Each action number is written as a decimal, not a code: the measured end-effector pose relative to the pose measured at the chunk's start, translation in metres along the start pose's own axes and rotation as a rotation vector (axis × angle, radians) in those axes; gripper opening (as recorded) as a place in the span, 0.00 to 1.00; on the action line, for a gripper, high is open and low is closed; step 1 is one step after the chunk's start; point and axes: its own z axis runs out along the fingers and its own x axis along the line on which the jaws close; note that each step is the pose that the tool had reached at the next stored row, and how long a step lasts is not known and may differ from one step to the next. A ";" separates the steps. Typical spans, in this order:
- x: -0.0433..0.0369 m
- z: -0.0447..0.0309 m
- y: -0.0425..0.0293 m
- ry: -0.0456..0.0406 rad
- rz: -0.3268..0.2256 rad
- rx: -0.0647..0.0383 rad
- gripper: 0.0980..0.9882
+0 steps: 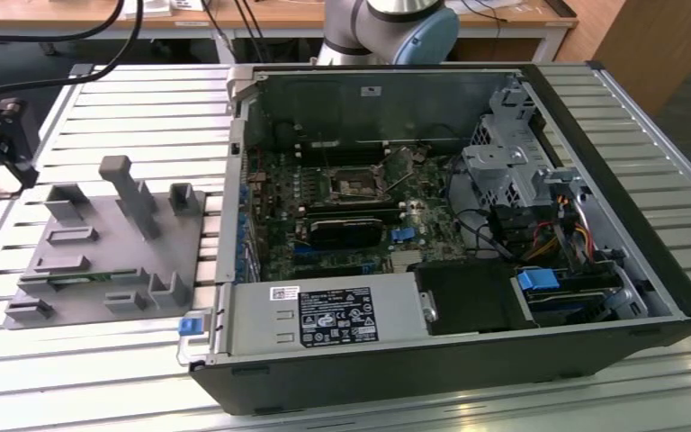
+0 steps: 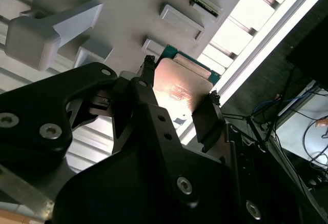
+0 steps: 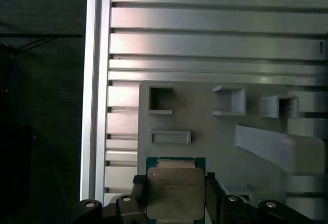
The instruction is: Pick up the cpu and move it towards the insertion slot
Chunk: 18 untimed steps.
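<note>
Slatted metal table carries everything. Biggest item on it is an open black PC case, lying w/ its side panel off and taking up the middle and the exterior view's right of the table. The grey-and-blue arm rises by the table's far edge, behind the case. Inside the case sits a green motherboard, w/ a labelled power supply at the case's near edge and a metal drive cage twd the exterior view's right.

A grey fixture block w/ posts and pockets lies flat on the table near its edge at the exterior view's left, just beside the case.

The insertion slot is on the motherboard, approx mid-board: square, dark centre, metal frame.

The gripper is over the fixture block. Its two black fingers are closed in on opposite sides of the cpu, touching its edges. In the second wrist view the gripper pinches the cpu the same way. The cpu has its silvery top facing the cameras and a green rim showing. It is held in the air above the fixture block, well apart from the insertion slot. It's lifted clear of the block.
</note>
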 end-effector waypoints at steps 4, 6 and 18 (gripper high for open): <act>0.0000 -0.0044 0.0002 0.0000 0.000 0.000 0.50; 0.0000 -0.0059 0.0002 0.0000 0.000 0.000 0.50; -0.0030 -0.0132 0.0005 0.0000 0.000 0.000 0.50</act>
